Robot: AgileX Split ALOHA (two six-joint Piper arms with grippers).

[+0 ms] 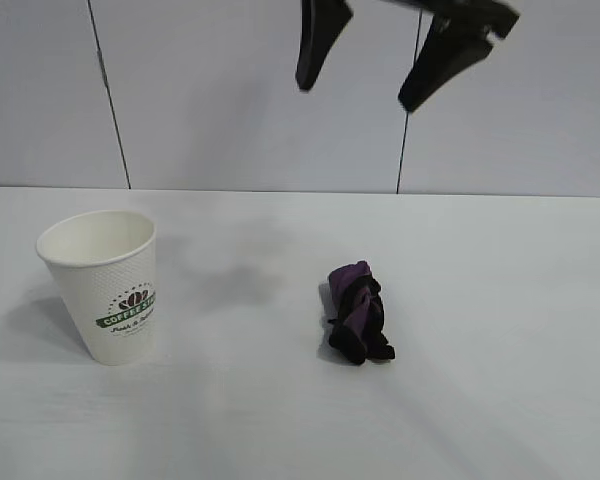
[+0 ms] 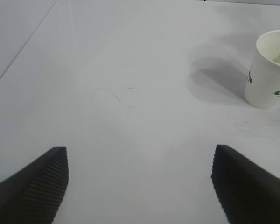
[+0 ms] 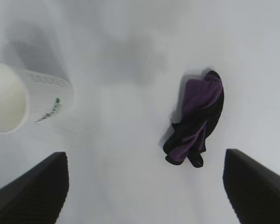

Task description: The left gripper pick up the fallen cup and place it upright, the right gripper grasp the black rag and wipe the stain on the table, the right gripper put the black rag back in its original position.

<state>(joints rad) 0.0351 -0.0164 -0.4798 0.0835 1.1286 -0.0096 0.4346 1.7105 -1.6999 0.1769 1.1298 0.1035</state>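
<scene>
The white cup (image 1: 105,285) with the green COFFEE band stands upright on the left of the table (image 1: 500,400); it also shows in the left wrist view as the cup (image 2: 270,70) and in the right wrist view as the cup (image 3: 23,102). The black rag (image 1: 358,312), black and purple, lies bunched near the table's middle. My right gripper (image 1: 357,95) hangs open high above the rag, touching nothing. Seen from its wrist, the right gripper (image 3: 144,153) is empty, with the rag (image 3: 196,121) lying free below. My left gripper (image 2: 140,149) is open over bare table. No stain shows in any view.
Pale grey wall panels (image 1: 230,90) with dark seams back the table. Bare white tabletop (image 1: 240,400) lies between the cup and the rag, and more to the right of the rag.
</scene>
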